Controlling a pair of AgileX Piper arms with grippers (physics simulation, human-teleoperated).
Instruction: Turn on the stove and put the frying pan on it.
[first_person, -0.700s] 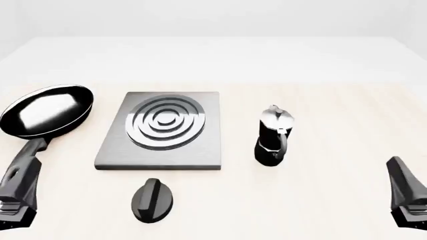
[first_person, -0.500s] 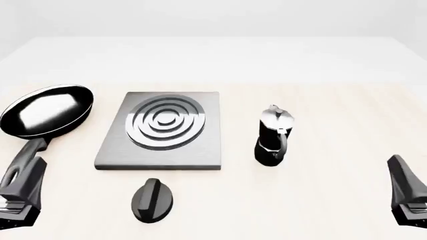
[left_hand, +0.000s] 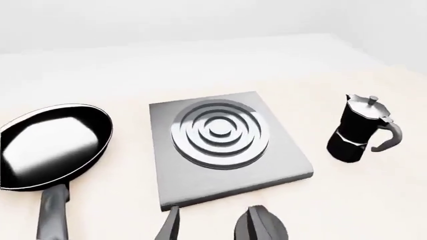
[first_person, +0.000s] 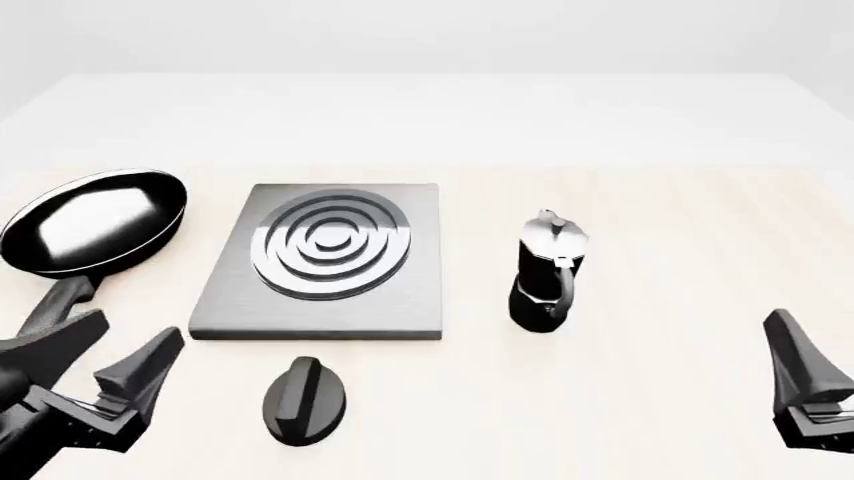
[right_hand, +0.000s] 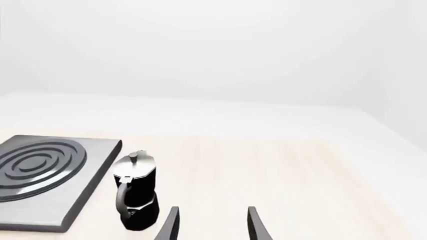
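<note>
Front and left wrist views showing knob (first_person: 304, 400); left gripper (first_person: 104, 352) gaping wide beside it, right gripper (right_hand: 212, 222) jaws parted, holding nothing.

My right gripper (right_hand: 211, 224) hangs spread above the bare table (right_hand: 293, 170); moka pot (right_hand: 135, 190) at ten o'clock, stove (right_hand: 47, 175) beyond.

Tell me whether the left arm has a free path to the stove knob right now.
Probably yes. The left gripper is open and holds nothing, and only bare table lies between it and the knob.
</note>
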